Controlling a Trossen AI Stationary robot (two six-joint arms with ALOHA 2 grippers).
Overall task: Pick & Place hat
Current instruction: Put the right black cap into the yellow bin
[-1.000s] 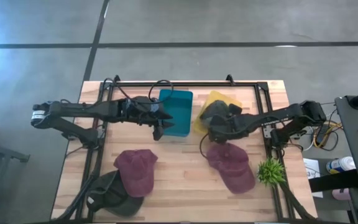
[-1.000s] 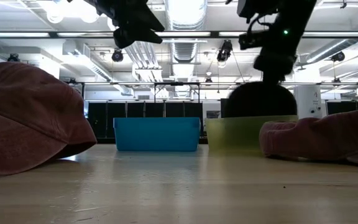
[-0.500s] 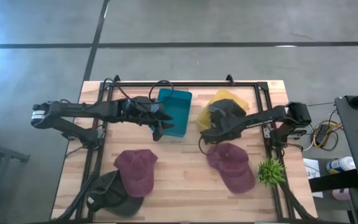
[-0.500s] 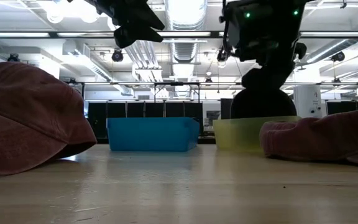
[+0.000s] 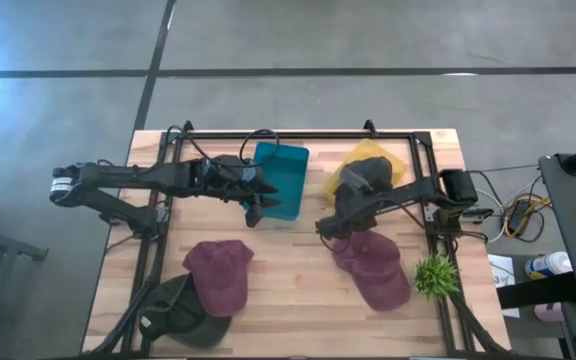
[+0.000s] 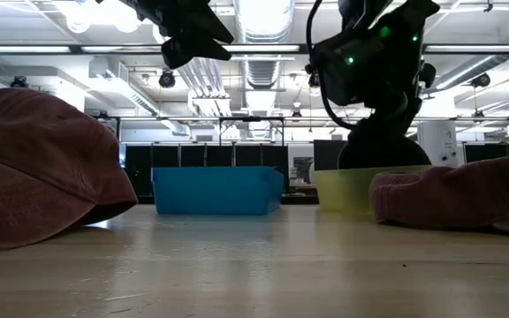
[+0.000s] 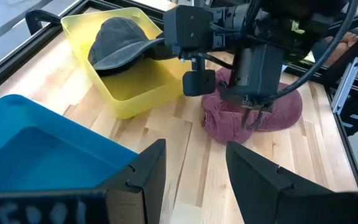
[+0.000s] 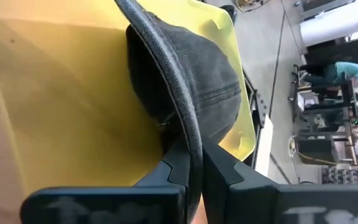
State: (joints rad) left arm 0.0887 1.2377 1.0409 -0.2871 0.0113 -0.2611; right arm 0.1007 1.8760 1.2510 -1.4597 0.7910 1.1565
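Observation:
A dark grey hat (image 5: 365, 174) sits crown-up in the yellow bin (image 5: 380, 156), its brim reaching out toward the table's near side. My right gripper (image 8: 197, 158) is shut on that brim; in the high view it (image 5: 344, 203) stands just near of the bin. My left gripper (image 5: 255, 210) hangs open above the near edge of the blue bin (image 5: 280, 180), well clear of it in the low view (image 6: 188, 40). Two maroon hats lie on the table, one (image 5: 372, 268) near the right arm, the other (image 5: 218, 276) partly over a dark hat (image 5: 176, 313). My right gripper pinches the grey hat's brim edge (image 8: 189, 127) between its two fingers (image 8: 174, 171). They reach in roughly level from the table's near side, lying along the curved edge. The crown (image 8: 213, 81) rests inside the yellow bin against its wall.
A small green plant (image 5: 435, 274) stands at the right near edge. A black frame (image 5: 298, 133) runs around the table top. Bare wood (image 5: 293, 260) lies between the two maroon hats and between the bins.
My right arm has swung its elbow left, in over the table's right edge, and turned at the wrist, still shut on the brim. The grey hat and the yellow bin have slid right, opening a gap to the blue bin. The blue bin has shifted slightly left.

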